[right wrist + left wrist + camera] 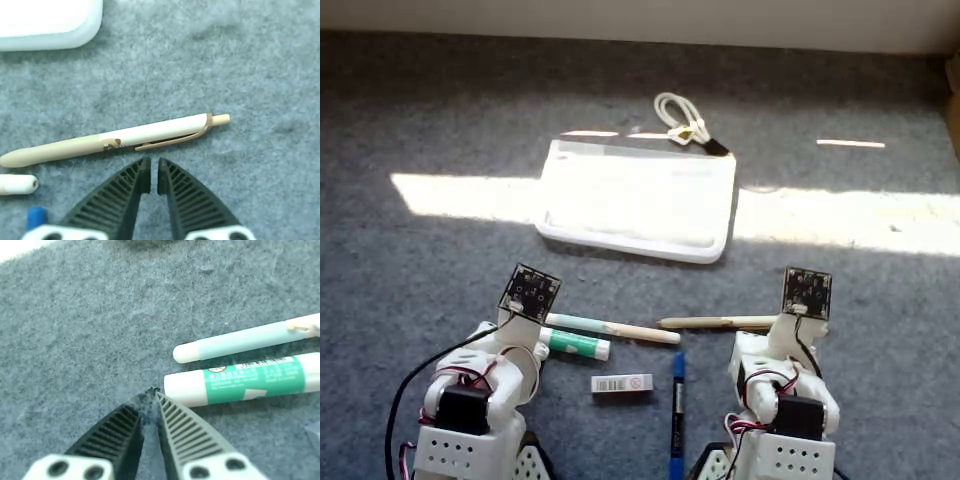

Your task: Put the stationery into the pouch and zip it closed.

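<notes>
A white pouch (635, 200) lies flat on the carpet, its zip cord (680, 125) at the far right corner. Nearer the arms lie a pale blue pen (610, 328), a green-and-white glue stick (575, 344), a small eraser (622, 383), a blue pen (677, 415) and a beige pen (715, 322). My left gripper (152, 392) is shut and empty, its tips just beside the cap end of the glue stick (240, 382), with the pale blue pen (245, 342) beyond. My right gripper (154, 167) is slightly open and empty, just short of the beige pen (120, 140).
Grey carpet (440, 110) covers the whole floor, with a bright band of sunlight across the pouch. A corner of the pouch (50, 22) lies beyond the beige pen. Both arm bases (480, 420) (785, 420) stand at the near edge.
</notes>
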`<act>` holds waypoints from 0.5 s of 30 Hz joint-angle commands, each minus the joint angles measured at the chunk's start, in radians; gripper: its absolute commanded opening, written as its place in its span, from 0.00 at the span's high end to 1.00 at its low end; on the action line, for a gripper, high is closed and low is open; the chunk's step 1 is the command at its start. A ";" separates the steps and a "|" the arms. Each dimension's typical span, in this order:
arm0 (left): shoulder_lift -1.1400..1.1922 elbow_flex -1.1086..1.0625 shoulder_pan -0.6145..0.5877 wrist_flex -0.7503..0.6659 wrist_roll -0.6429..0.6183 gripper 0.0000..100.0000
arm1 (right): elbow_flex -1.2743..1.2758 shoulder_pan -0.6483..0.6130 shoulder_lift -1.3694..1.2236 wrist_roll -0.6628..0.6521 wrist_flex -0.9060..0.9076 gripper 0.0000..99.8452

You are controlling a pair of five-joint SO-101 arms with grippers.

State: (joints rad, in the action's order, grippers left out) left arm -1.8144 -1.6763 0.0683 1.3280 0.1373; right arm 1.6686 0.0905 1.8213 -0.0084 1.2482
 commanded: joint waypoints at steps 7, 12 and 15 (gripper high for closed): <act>-0.002 -0.019 -0.002 0.006 -0.012 0.99 | 0.059 -0.119 0.016 -0.011 0.001 0.97; -0.002 -0.019 -0.002 0.006 -0.012 0.99 | -0.122 -0.114 0.016 -0.009 0.012 0.97; -0.002 -0.019 -0.002 0.006 -0.012 0.99 | -0.228 -0.119 0.016 -0.006 0.050 0.98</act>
State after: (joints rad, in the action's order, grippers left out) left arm -1.8144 -1.6763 0.0683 1.3280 0.1373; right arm 1.5704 -0.0215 1.8243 -0.0115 1.2681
